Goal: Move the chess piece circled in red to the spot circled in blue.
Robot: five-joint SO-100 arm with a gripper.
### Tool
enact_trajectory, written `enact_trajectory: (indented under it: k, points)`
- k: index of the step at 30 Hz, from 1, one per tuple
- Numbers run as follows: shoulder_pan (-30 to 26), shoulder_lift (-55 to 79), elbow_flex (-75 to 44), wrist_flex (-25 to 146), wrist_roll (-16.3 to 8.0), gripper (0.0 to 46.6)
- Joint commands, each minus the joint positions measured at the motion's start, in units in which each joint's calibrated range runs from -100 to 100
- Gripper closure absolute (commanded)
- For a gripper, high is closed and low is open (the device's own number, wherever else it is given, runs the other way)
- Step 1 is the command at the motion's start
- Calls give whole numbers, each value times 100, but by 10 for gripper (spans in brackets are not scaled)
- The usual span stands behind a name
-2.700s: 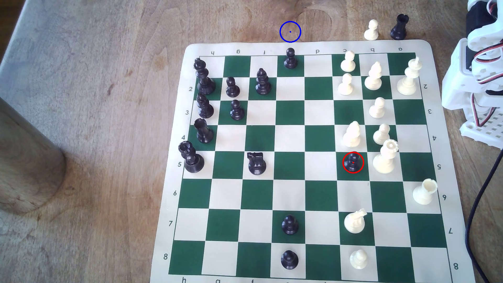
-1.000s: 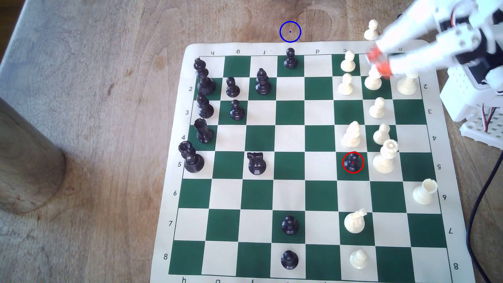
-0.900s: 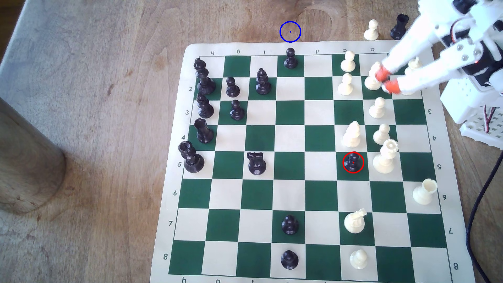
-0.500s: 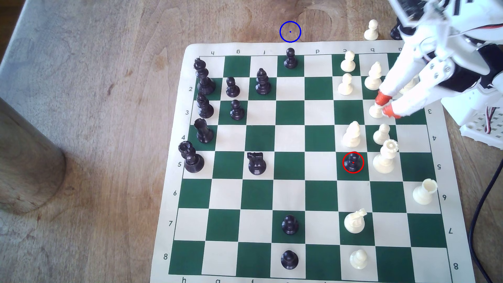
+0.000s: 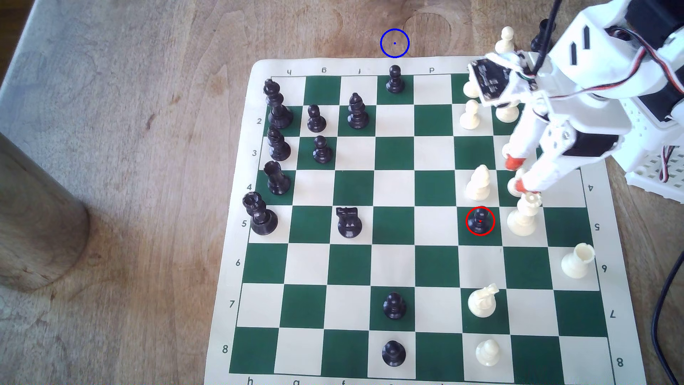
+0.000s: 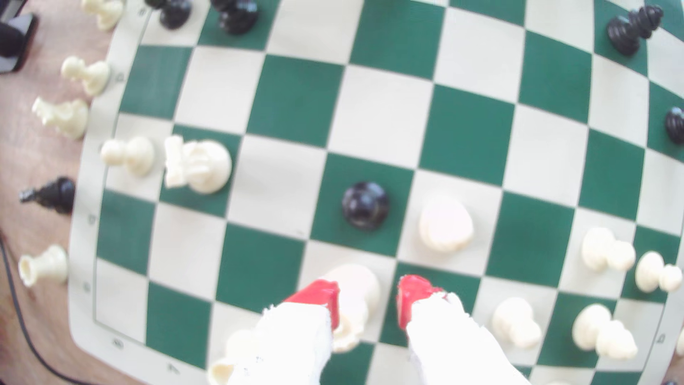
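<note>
The gripper (image 5: 517, 174) has travelled down the board's white-piece side over the last 2.7 s, from off the board at the exterior view's upper right to a point above rank 4. It now hangs short of the black pawn (image 5: 515, 185), just beside the white queen (image 5: 523, 216). Its 2 orange-tipped fingers (image 6: 321, 294) are spread apart with nothing between them.

The pawn (image 5: 480, 220) has not moved. It stands upright on a green square in rank 5, inside the red ring, between the white bishop (image 5: 478, 183) and the queen. In the wrist view the pawn (image 6: 365, 205) lies ahead of the fingertips, about 1 square straight on.

The spot (image 5: 394, 43) is bare wood just off the board (image 5: 607, 237) edge, beyond a second black pawn (image 5: 394, 79), well apart from the gripper.

Judgement: the approach phase is nearly done; no grasp has begun. The remaining move is a short advance over the pawn, then a descent. The white bishop and queen flank the pawn closely, so spread fingers risk knocking either one.
</note>
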Motion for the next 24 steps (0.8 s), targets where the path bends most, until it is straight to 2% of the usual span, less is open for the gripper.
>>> enact_trajectory:
  k: [1,13,24]
  points:
    - [0,262,-458,-342,-88,380]
    - [-140,1298,-249,-1120,-186,388]
    - [-219,1926,-186,-1234,-171,394]
